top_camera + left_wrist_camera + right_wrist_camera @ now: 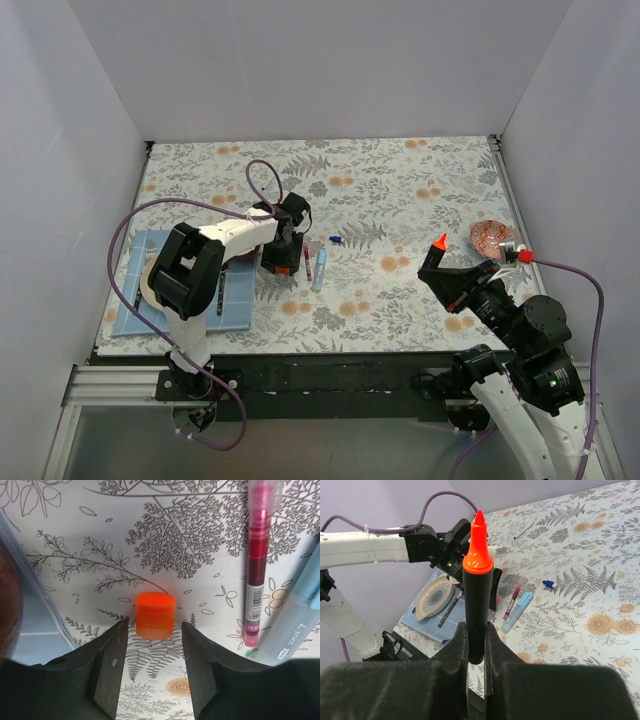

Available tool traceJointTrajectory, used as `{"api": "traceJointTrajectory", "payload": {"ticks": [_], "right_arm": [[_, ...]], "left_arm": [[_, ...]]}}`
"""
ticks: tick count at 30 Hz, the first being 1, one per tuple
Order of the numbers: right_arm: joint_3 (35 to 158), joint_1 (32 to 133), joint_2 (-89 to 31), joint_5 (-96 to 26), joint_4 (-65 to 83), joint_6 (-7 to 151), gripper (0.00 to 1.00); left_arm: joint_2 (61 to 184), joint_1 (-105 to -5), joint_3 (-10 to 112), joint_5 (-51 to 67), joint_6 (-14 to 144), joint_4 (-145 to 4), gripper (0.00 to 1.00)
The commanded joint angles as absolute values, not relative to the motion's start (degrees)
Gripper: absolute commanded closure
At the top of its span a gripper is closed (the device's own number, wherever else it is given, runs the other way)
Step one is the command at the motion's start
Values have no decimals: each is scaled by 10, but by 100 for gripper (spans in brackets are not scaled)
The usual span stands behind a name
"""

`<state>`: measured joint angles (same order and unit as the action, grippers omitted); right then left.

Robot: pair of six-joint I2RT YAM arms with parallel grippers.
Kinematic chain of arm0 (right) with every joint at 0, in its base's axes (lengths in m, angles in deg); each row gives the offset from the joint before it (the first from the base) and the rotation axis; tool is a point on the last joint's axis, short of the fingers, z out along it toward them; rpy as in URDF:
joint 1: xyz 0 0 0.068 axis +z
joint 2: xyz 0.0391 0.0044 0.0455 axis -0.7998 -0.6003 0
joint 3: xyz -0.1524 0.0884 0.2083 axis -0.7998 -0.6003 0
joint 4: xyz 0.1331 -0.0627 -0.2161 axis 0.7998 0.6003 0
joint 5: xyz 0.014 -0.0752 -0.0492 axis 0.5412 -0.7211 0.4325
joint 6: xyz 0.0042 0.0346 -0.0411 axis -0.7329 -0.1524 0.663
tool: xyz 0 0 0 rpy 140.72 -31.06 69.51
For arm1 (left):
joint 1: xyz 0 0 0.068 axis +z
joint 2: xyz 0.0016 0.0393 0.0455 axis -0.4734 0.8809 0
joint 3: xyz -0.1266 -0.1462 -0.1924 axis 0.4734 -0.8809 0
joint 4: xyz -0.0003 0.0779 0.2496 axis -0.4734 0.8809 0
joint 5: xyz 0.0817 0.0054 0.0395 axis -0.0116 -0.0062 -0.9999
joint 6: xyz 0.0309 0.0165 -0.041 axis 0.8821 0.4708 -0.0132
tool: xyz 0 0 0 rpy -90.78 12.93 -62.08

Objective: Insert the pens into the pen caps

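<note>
Now: left fingers (107, 665) apart, straddling orange cap (156, 616) on surface (60, 525), left of centre. Centre cap between pads, close gently, avoid tipping it. Right fingers (451, 652) clamped on black pen (477, 595), orange tip up, near right.

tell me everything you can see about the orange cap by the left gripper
The orange cap is a short stubby cylinder of bright, slightly translucent plastic with faint rings round its side. It stands upright on the floral table cover, between the tips of the left gripper, whose dark fingers are open, with a thin gap on each side, so only the cover touches it. Whether its top end is open cannot be told.
</note>
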<state>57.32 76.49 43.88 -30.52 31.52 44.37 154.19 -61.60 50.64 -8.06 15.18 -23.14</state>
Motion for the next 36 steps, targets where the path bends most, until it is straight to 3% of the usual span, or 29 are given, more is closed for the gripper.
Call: {"api": "traceJointTrajectory", "payload": {"ticks": [1, 6, 10, 11, 14, 15, 21, 25, 26, 28, 36], "right_arm": [[597, 768, 444, -309, 303, 449, 99], [598, 768, 443, -311, 304, 450, 99], [589, 768, 442, -310, 302, 449, 99], [587, 769, 441, -306, 300, 449, 99], [570, 768, 438, -295, 288, 445, 99], [561, 768, 432, -290, 285, 442, 99], [544, 768, 388, -237, 271, 436, 99], [537, 768, 393, -231, 258, 425, 99], [537, 768, 396, -236, 258, 422, 99], [537, 768, 405, -241, 257, 420, 99], [541, 768, 405, -240, 259, 417, 99]], "left_arm": [[1578, -618, 516, -83, 161, -245, 54], [1588, -618, 515, -89, 161, -240, 58], [1591, -618, 506, -100, 155, -234, 74], [1590, -618, 503, -103, 154, -237, 86], [1582, -618, 496, -97, 148, -248, 100], [1578, -618, 494, -95, 146, -251, 100], [1549, -618, 482, -47, 143, -275, 99], [1566, -618, 489, -64, 155, -260, 63], [1573, -619, 492, -70, 160, -254, 60], [1575, -618, 502, -83, 162, -251, 57], [1608, -618, 549, -111, 172, -228, 57]]}}
